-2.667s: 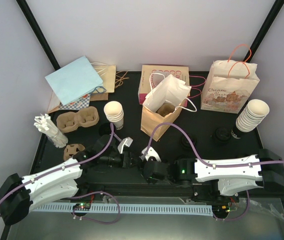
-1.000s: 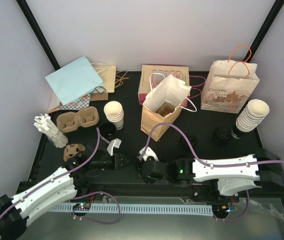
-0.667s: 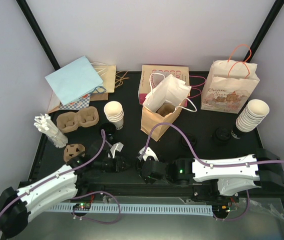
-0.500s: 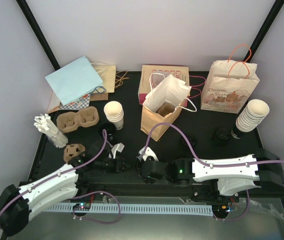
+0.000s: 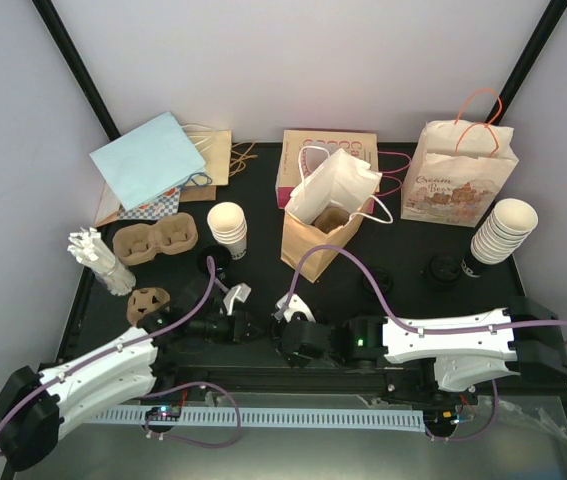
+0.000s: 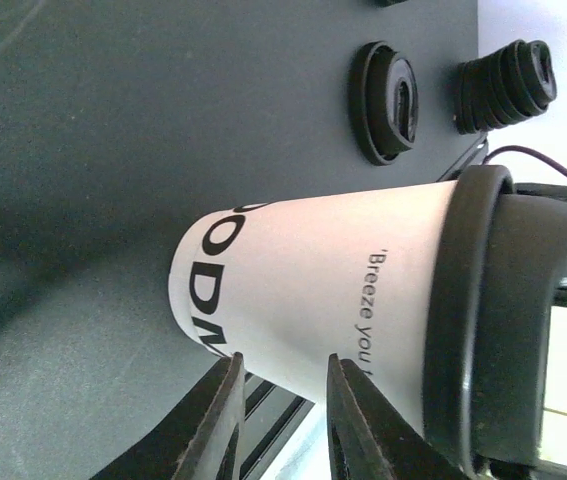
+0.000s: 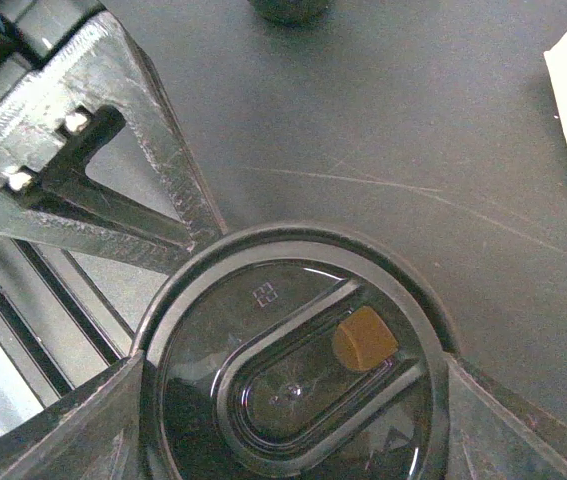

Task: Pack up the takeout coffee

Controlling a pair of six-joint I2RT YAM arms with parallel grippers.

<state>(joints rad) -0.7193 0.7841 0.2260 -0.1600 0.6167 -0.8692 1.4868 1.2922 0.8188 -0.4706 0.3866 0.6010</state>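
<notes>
At six o'clock on the table [image 5: 413,250], the left gripper [image 6: 281,400] is beside the cup [image 6: 303,270], tipped sideways so that the right gripper [image 7: 293,395], jaws gripping the black lid [image 7: 293,360], can seemingly press it on, with the bag [image 5: 318,225] open at twelve

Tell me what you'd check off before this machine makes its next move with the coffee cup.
1. The black lid sits on the cup: ok.
2. The lid is pressed down all round: cannot tell.
3. The right gripper has a finger on each side of the lid: ok.
4. The left gripper has a firm hold on the cup: no; its fingertips show only at the cup's side.
5. The brown paper bag stands upright with its mouth open: ok.
6. There is room in the bag: cannot tell; something brown already lies inside.
</notes>
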